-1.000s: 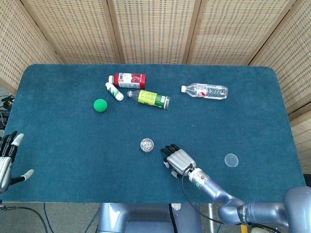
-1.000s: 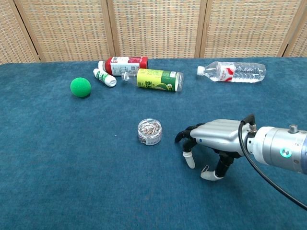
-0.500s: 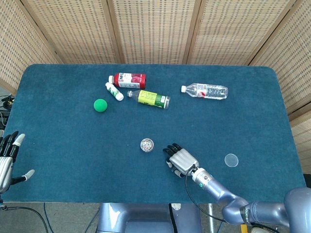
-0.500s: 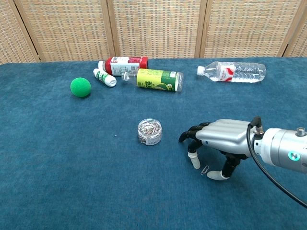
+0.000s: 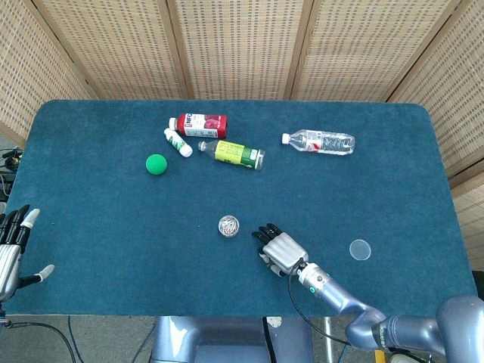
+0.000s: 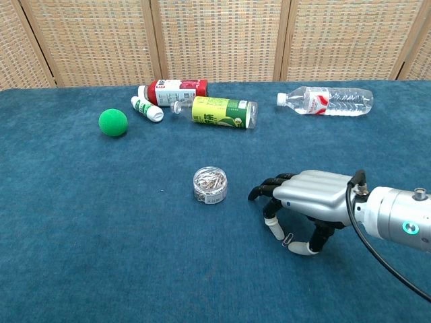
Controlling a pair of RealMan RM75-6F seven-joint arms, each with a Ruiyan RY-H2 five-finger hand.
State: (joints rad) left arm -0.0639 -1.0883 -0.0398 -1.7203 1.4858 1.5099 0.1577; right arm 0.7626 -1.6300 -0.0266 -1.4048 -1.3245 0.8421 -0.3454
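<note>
My right hand [image 5: 280, 248] [image 6: 304, 200] rests palm down on the blue table, its fingers curled to the cloth. A small metal paper clip [image 6: 287, 237] lies on the cloth between a fingertip [image 6: 275, 229] and the thumb, which bracket it closely. The frames do not show whether the clip is pinched. A small clear jar of paper clips [image 5: 228, 225] [image 6: 210, 184] stands open just left of this hand. My left hand [image 5: 11, 249] hovers at the table's left edge with its fingers apart, holding nothing.
At the back lie a red bottle [image 5: 200, 124], a small white bottle [image 5: 178, 142], a yellow-green bottle [image 5: 233, 153] and a clear water bottle [image 5: 321, 141]. A green ball [image 5: 156, 164] sits at the left. A clear round lid [image 5: 361, 249] lies right of my right hand.
My right hand drifted slightly right, then back, and its fingertip and thumb have drawn closer around the paper clip. The left hand has not moved.
</note>
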